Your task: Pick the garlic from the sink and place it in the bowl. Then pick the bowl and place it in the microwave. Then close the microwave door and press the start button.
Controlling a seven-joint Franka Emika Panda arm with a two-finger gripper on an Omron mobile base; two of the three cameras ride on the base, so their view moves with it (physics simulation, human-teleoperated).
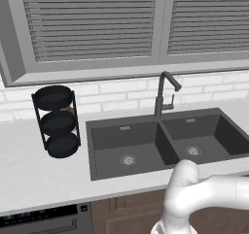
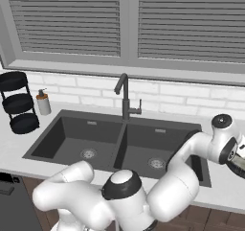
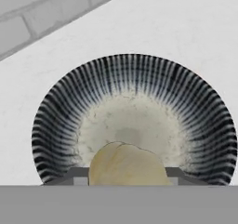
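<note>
- My jaws are pinching the garlic (image 3: 124,165), one pale cream bulb, with a dark fingertip (image 3: 76,174) pressed against each side of it.
- Straight ahead of my jaws lies the bowl (image 3: 56,121), open and directly under the bulb, resting on the pale counter (image 3: 186,28) close to a brick wall (image 3: 42,18).
- I judge the garlic light and firm, with a papery skin that could slip, so holding it across its widest part suits it.
- The bowl looks rigid and breakable; I would take it by the rim.
- Count: one garlic, one bowl, one sink (image 1: 146,136) with two basins and two drains, both bare.
</note>
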